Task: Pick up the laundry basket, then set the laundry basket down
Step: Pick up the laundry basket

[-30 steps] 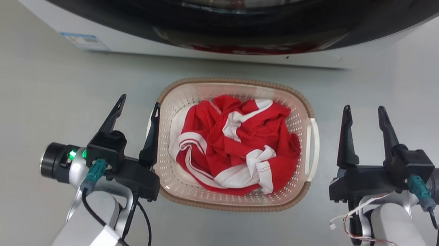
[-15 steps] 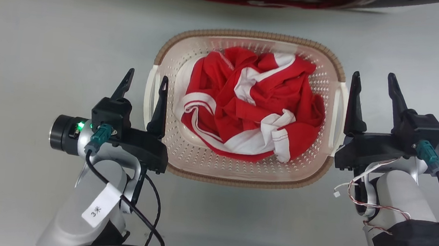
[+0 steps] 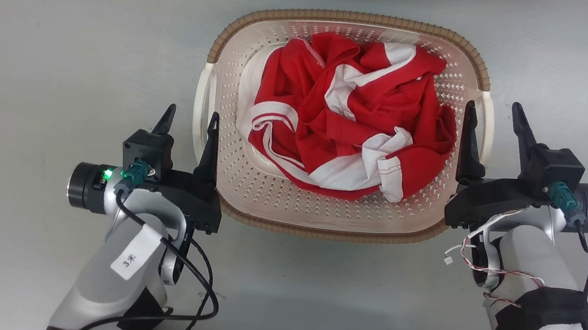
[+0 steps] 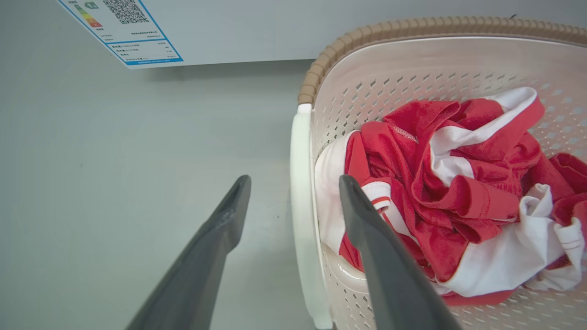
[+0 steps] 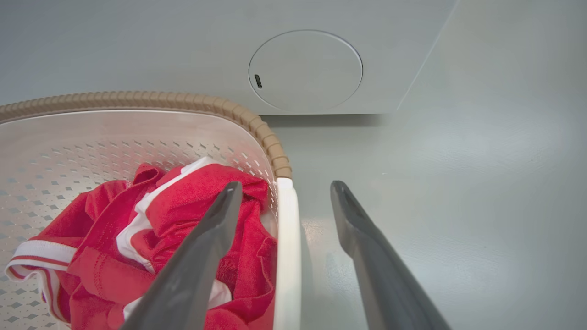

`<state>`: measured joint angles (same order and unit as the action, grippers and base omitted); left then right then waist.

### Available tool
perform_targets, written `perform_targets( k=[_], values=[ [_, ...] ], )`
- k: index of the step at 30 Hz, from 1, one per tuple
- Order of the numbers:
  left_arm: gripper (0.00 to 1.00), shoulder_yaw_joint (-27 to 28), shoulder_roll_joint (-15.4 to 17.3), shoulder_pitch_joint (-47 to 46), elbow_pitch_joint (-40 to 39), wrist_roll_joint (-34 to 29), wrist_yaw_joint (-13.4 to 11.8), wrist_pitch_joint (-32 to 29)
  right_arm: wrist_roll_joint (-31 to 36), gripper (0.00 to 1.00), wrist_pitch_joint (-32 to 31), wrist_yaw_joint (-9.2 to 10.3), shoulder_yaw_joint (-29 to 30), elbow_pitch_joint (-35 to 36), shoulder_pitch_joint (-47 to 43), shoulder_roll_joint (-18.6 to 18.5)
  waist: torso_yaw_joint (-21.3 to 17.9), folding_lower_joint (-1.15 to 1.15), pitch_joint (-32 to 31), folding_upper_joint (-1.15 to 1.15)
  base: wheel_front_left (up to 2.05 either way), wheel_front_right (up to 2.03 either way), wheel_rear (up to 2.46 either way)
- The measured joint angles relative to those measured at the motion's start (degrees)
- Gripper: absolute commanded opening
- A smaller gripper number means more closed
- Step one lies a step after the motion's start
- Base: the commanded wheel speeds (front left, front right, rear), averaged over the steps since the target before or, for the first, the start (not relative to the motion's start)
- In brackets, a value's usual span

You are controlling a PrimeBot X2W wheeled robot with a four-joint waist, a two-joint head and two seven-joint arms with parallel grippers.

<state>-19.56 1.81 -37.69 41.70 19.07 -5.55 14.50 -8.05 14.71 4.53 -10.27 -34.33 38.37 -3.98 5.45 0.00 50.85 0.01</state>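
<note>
The laundry basket (image 3: 353, 17) is cream perforated plastic with a brown woven-look rim, and it sits on the grey floor holding a crumpled red and white garment (image 3: 347, 121). My left gripper (image 3: 191, 121) is open astride the white left handle (image 3: 201, 100), one finger outside and one inside the basket wall. The left wrist view shows that handle (image 4: 300, 220) between the open left gripper (image 4: 294, 183) fingers. My right gripper (image 3: 493, 117) is open astride the right handle (image 3: 489, 120). In the right wrist view the handle (image 5: 286, 256) runs between the right gripper (image 5: 285, 188) fingers.
The washing machine's white front stands just beyond the basket, with an energy label (image 4: 124, 27) in the left wrist view and a round cover (image 5: 305, 68) in the right wrist view. Bare grey floor (image 3: 65, 53) lies on both sides and in front.
The head camera has tilted down, so the washing machine left the top of the view and the basket looks nearer. The right gripper moved down to astride the basket's handle.
</note>
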Motion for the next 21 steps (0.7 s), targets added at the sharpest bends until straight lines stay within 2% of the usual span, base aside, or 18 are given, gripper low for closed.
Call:
perform_targets(
  k=[14,21],
  values=[
    [1.0,-3.24,-0.04,-3.99,4.97,3.21,0.05,0.0,-0.71,1.0,0.0,-0.08,-1.43,-4.8,1.98,0.03,0.35,0.0,2.49,-0.01,0.0,0.0,0.0],
    [1.0,-5.73,-0.12,-5.2,7.13,5.47,0.56,0.0,-3.16,1.0,0.0,-0.01,-3.0,-6.03,2.47,0.03,0.62,0.0,3.12,-0.01,0.0,0.0,0.0]
  ],
)
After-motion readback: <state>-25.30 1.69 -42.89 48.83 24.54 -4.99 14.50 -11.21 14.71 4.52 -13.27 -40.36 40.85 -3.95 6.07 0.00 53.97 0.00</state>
